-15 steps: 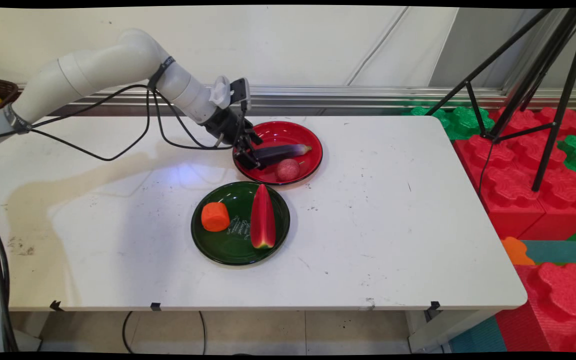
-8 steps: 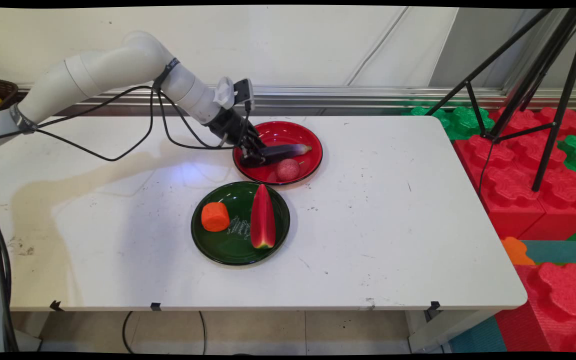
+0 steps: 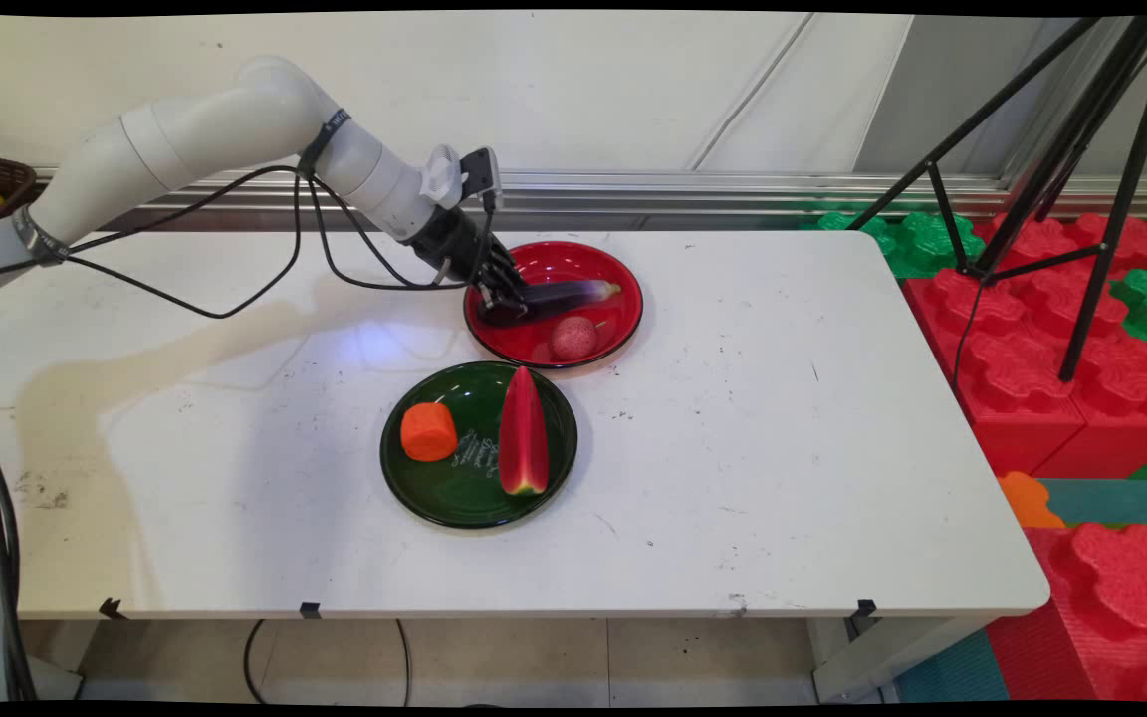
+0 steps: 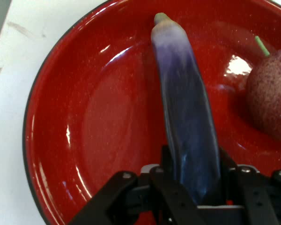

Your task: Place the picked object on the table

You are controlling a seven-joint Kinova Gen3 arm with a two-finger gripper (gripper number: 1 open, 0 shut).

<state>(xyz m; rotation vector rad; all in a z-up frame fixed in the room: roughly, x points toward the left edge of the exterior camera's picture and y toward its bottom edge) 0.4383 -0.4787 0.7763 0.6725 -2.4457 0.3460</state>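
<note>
A long purple eggplant [image 3: 573,294] [image 4: 187,117] lies across the red plate [image 3: 544,259] [image 4: 84,140], its green stem end pointing right in the main view. My gripper [image 3: 506,304] [image 4: 192,183] is shut on the eggplant's thick end, at the plate's left side. A round pinkish-red fruit [image 3: 573,338] [image 4: 271,101] with a short green stem sits on the same plate, just beside the eggplant.
A dark green plate [image 3: 464,493] stands in front of the red one, holding an orange carrot chunk [image 3: 428,431] and a watermelon slice [image 3: 523,433]. Black cables hang from the arm at the left. A tripod and red and green foam blocks stand beyond the table's right edge.
The gripper closed in on the eggplant's thick end and shut on it. The eggplant's held end is still down on the plate; the other things have not moved.
</note>
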